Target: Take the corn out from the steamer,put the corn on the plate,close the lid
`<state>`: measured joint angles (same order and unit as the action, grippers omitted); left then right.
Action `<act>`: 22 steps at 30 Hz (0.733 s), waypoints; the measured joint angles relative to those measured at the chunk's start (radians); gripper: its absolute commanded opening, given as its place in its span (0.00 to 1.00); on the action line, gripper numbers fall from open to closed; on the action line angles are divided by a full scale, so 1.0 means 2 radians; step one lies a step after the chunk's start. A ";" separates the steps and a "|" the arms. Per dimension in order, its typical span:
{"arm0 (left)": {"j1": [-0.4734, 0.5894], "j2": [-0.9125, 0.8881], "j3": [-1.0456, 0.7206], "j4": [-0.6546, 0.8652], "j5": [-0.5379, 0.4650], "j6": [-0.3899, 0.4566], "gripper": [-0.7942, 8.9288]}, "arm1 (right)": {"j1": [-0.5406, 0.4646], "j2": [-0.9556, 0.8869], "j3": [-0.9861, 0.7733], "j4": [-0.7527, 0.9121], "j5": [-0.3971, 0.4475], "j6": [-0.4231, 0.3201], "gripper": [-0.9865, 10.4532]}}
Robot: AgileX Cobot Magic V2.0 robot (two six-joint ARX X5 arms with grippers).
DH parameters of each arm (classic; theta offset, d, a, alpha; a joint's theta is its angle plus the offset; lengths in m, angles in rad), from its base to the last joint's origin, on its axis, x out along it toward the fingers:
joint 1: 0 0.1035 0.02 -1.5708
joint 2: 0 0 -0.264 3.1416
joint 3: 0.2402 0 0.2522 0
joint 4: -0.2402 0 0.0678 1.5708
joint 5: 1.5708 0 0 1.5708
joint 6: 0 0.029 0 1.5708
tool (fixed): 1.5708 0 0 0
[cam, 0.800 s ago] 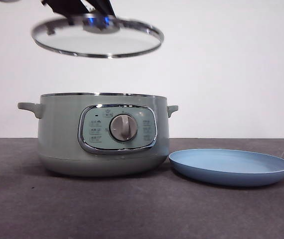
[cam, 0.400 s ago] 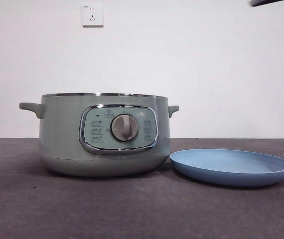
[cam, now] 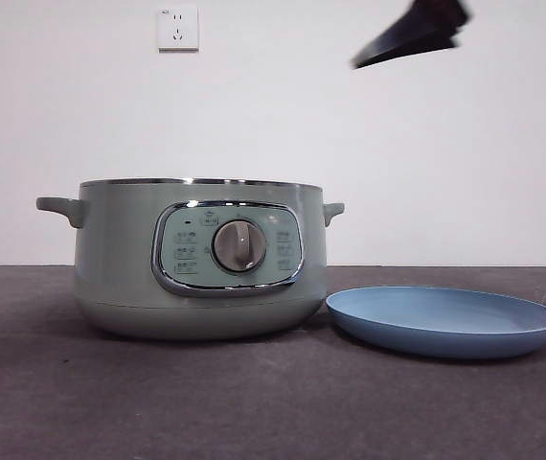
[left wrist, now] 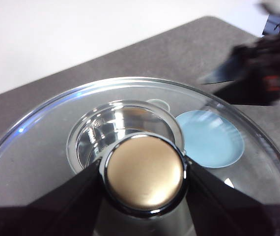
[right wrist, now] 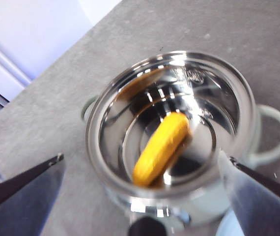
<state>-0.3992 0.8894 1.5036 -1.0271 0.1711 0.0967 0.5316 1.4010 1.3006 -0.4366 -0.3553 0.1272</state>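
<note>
Corn [right wrist: 160,148] lies inside the open steamer [cam: 196,259]; the right end effector [right wrist: 140,184], jaws apart, hovers above for pickup, while the left end effector [left wrist: 144,178] is clamped on the lid [left wrist: 46,147], plate [cam: 443,321] at steamer's 3 o'clock

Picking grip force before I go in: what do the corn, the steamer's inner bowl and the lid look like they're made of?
Corn: smooth, slightly glossy yellow, likely plastic. Steamer bowl: polished metal, mirror reflections. Lid: clear glass, see-through, with a shiny metallic-looking knob cap, held by the left gripper.
</note>
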 measured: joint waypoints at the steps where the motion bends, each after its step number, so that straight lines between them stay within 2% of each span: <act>1: 0.000 -0.010 0.000 -0.008 -0.001 0.000 0.07 | 0.009 0.017 0.016 -0.002 0.010 0.000 0.66; 6: 0.000 -0.053 0.000 -0.060 -0.025 0.000 0.07 | 0.045 0.118 0.125 -0.037 0.068 0.002 0.66; 14: 0.000 -0.106 0.001 -0.096 -0.025 -0.006 0.07 | 0.081 0.289 0.274 -0.060 0.132 0.002 0.66; 16: 0.000 -0.104 0.001 -0.113 -0.025 -0.006 0.07 | 0.084 0.325 0.280 -0.059 0.149 0.002 0.66; 22: 0.000 -0.102 0.001 -0.122 -0.024 -0.006 0.07 | 0.088 0.380 0.280 -0.066 0.162 0.003 0.66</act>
<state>-0.3992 0.6853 1.5055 -1.2709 0.1226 0.0845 0.7067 2.1609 1.8614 -0.5690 -0.0307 0.1337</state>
